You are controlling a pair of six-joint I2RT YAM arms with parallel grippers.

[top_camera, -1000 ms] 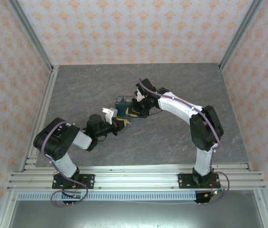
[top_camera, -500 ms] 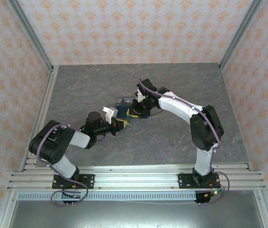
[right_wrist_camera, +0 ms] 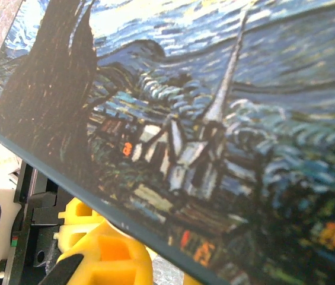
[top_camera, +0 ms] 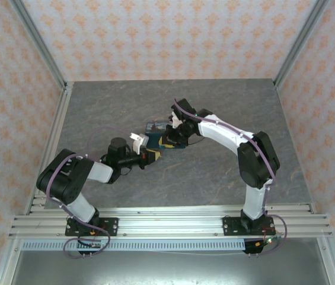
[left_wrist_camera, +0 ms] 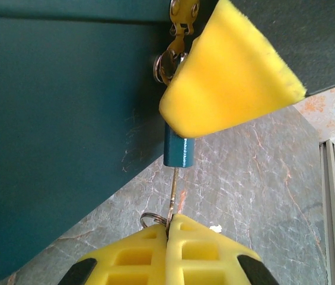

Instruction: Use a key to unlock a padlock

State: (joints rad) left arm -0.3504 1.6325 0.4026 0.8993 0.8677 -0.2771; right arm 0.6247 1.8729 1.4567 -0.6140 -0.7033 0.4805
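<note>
**A:** Where is the padlock sitting?

**B:** It is lying against the dark side of the tin, just below the clasp. That is the tin's near-left side, toward the middle of the tabletop. A yellow finger of the right end effector is covering its top.

**A:** What is the left end effector doing?

**B:** Its fingers are pressing together on the key, pinching it at the head, beside the ring. The thin shaft is running straight to the padlock's lower end and seems to be entering it.

**A:** Is the right one gripping anything?

**B:** Yes, most likely the padlock. It is resting against the tin, but the tin is hiding part of its grip.

**A:** How is the padlock going to handle?

**B:** I am judging it light, rigid and smooth. It is probably being held steady by the right end effector, so it should not be turning along with the key. The body is offering the best hold, pinched across its sides. The key is looking thin and easy to bend, so I am favouring a gentle twist.
</note>
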